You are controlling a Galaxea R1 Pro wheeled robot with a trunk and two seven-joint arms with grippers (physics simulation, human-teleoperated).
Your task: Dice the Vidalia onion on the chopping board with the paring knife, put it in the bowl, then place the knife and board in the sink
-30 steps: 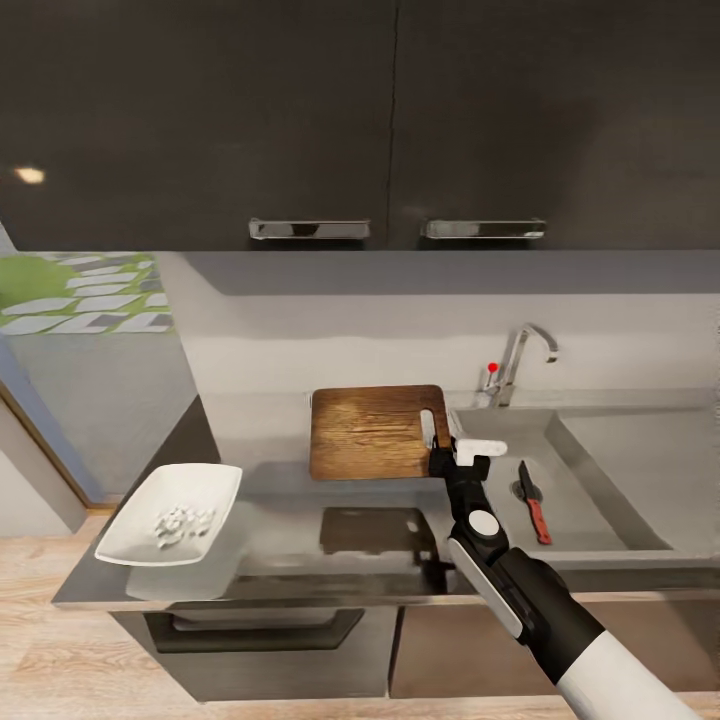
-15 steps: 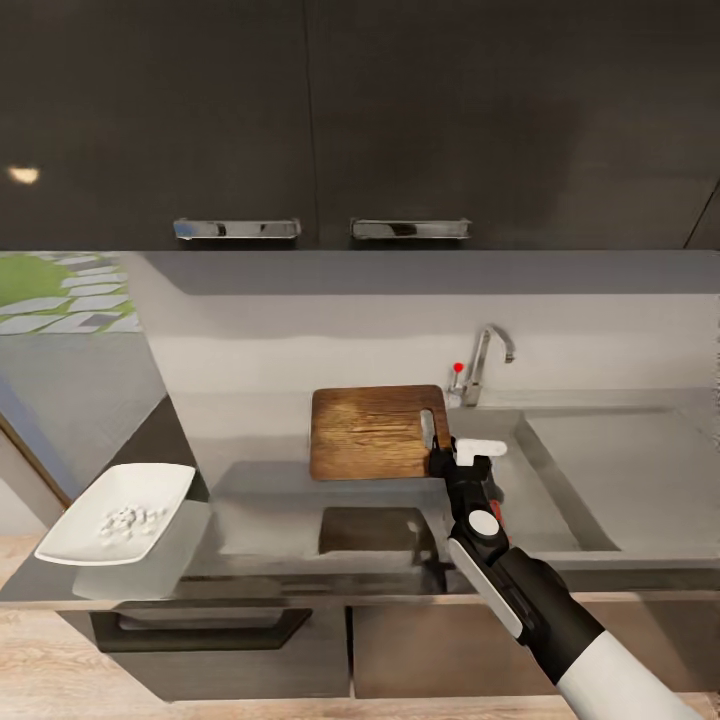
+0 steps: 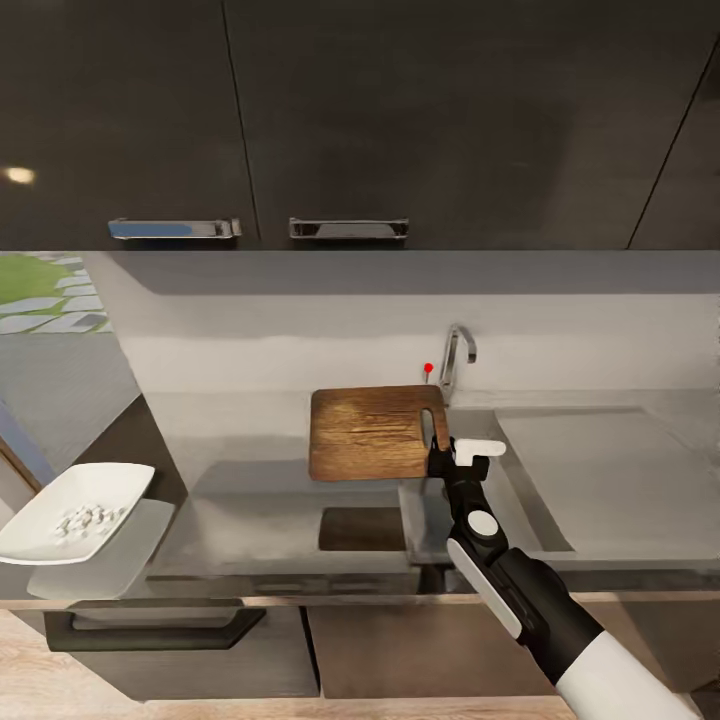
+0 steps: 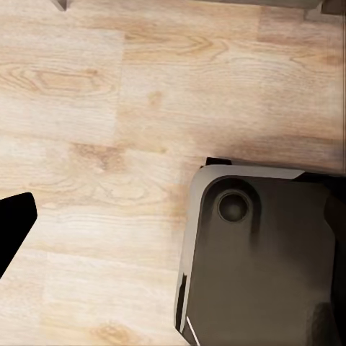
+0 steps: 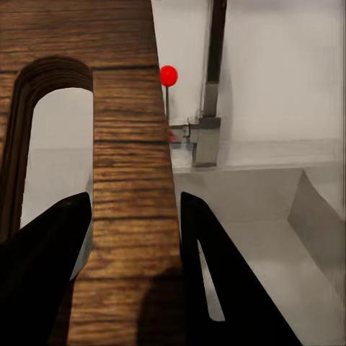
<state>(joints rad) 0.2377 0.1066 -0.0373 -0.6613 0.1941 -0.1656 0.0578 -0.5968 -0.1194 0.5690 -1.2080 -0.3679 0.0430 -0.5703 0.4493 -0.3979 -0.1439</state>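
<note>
1. Since a second ago the head view has been sliding: the cabinet handles, the tap and the bowl (image 3: 72,510) all sit further toward the picture's left, which is the camera moving with the robot. The chopping board (image 3: 375,432) and the right gripper (image 3: 441,458) are keeping their place in the picture.
2. The right gripper is pinching the chopping board by the strip beside its handle slot, one finger (image 5: 45,267) on each side of the wood, and is holding it lifted above the countertop (image 3: 260,500), where its shadow is falling just beside the sink (image 3: 520,490).
3. The bowl is resting near the countertop's left end, well apart from the board, and is holding a small heap of pale diced pieces (image 3: 82,520).
4. The sink's basin is showing grey and smooth to the right of the arm; the arm is covering part of it, so I cannot tell whether the paring knife is lying there.
5. The tap (image 3: 456,358) with its red-tipped lever (image 5: 168,75) is standing behind the board's right edge.
6. The left wrist camera is looking down at wooden floor (image 4: 108,108) and a dark part of the robot; whether the left gripper is spread or pressed together cannot be told.
</note>
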